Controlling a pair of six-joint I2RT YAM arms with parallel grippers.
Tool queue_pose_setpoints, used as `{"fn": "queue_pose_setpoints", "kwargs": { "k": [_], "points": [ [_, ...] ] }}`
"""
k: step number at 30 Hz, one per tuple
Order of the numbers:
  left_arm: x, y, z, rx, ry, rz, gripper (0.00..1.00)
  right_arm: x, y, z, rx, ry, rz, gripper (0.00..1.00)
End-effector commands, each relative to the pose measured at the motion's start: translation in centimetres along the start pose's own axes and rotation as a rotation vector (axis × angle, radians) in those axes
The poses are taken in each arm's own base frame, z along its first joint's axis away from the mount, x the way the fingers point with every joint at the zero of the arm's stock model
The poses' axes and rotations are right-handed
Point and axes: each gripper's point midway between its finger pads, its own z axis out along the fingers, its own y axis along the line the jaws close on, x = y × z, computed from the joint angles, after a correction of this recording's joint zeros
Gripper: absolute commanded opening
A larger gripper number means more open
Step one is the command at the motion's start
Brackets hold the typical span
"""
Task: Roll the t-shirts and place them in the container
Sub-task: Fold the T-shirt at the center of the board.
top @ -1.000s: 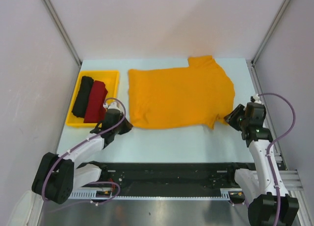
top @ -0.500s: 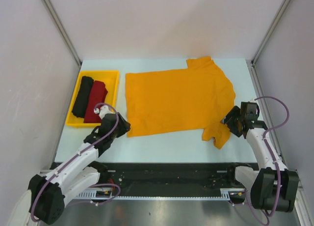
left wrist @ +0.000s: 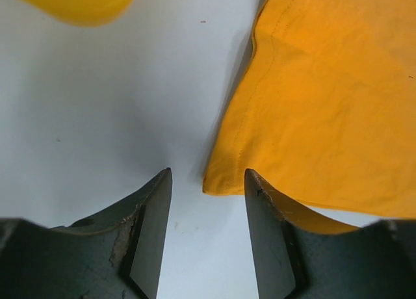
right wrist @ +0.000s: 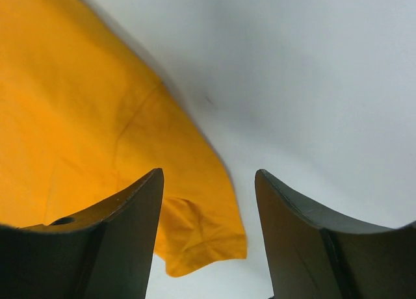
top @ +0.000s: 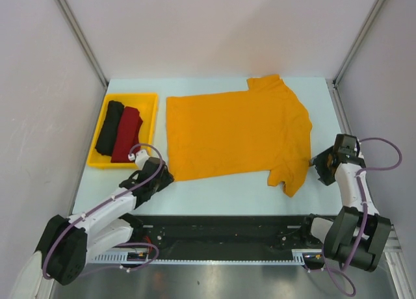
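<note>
- Tray [top: 148, 110], at the left side of the table [top: 221, 190]: it carries a black roll [top: 108, 127] and a dark red roll [top: 127, 134], side by side and touching. Judged to be finished shirts, parked clear of the working area.
- Left gripper [left wrist: 207, 182]: low over the table at the near left hem corner [left wrist: 218, 182] of the orange shirt [top: 234, 130]. Fingers stand moderately apart with nothing between them. The corner lies just ahead of the gap, which suits a pinch on that corner.
- Orange shirt: spread flat mid-table, hem to the left and sleeves to the right, so each arm faces one end. No roll is started. The near sleeve [top: 292, 179] points toward the near edge, away from the body, and probably needs tucking in first.
- Right gripper [right wrist: 208, 175]: just beside the near sleeve, at the right side of the table. Fingers stand wide apart and empty. The sleeve tip [right wrist: 195, 247] shows below the gap in the wrist view; whether the fingers touch the cloth cannot be told.
</note>
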Motion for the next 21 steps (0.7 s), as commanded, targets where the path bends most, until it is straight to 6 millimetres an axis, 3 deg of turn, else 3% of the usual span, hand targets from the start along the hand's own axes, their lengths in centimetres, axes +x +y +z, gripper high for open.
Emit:
{"fn": "queue_pose_setpoints", "kwargs": {
  "k": [1,5,8,12,21],
  "points": [
    [-0.2,-1.2,0.5,0.029,-0.032,-0.068,0.52,-0.4,-1.3,0.0,0.070,0.021,0.061,0.63],
    [0.6,-1.1,0.8,-0.010,-0.015,-0.079,0.46,-0.2,-2.3,0.4,0.117,0.020,0.066,0.64],
    [0.7,-1.0,1.1,-0.021,-0.032,-0.103,0.31,-0.1,-2.5,1.0,0.133,0.026,0.084,0.63],
    [-0.2,0.0,0.9,-0.080,-0.082,-0.108,0.02,0.2,-1.8,2.1,0.102,0.058,0.075,0.62],
    [-4.1,1.7,-0.8,-0.171,-0.236,-0.074,0.00,3.7,-0.9,2.2,0.045,0.094,-0.026,0.61]
  ]
}}
